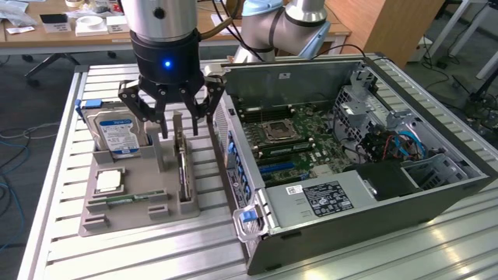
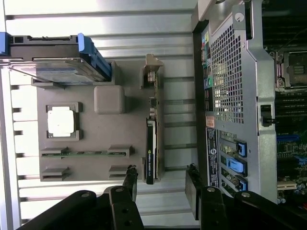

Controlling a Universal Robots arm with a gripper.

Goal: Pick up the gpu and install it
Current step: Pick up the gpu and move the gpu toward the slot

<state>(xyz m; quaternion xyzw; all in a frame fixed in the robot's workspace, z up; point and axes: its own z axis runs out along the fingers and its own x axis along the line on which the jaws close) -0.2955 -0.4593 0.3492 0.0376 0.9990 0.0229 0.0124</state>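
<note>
One gpu (image 1: 183, 172) (on edge) | just below tool (image 1: 179, 128) | jaws apart

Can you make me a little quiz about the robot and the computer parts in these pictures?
1. True or false: the gripper is squeezing the graphics card.
2. Where is the graphics card? A. in a drawer. B. standing on edge in the grey tray. C. in somebody's hand.
3. Fill in: the part with the blue-and-white label, standing in the tray, is a ____.

Key:
1. False. The gripper is open and close to the card, not gripping it.
2. B.
3. Hard drive.
</note>
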